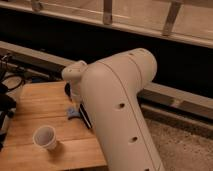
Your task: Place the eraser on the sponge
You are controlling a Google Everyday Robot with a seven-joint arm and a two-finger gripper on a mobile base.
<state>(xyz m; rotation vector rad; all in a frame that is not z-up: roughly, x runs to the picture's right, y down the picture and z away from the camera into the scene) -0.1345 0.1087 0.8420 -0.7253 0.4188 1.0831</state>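
Gripper [83, 116], low over the wooden table [35, 102] and largely hidden by the robot's own arm [120, 120]; whether it grips anything cannot be told. The blue sponge [73, 112] lies just beside it. The eraser cannot be made out, on the sponge or elsewhere. Risks: a release made off-centre would land beside the sponge, and a low sweep would shove the sponge toward the white cup [45, 137], farther out.

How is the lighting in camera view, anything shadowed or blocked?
Camera view: dim, warm light; wooden table lit, background nearly black; the white arm fills the centre and hides most of the gripper, low over the table beside a blue item.
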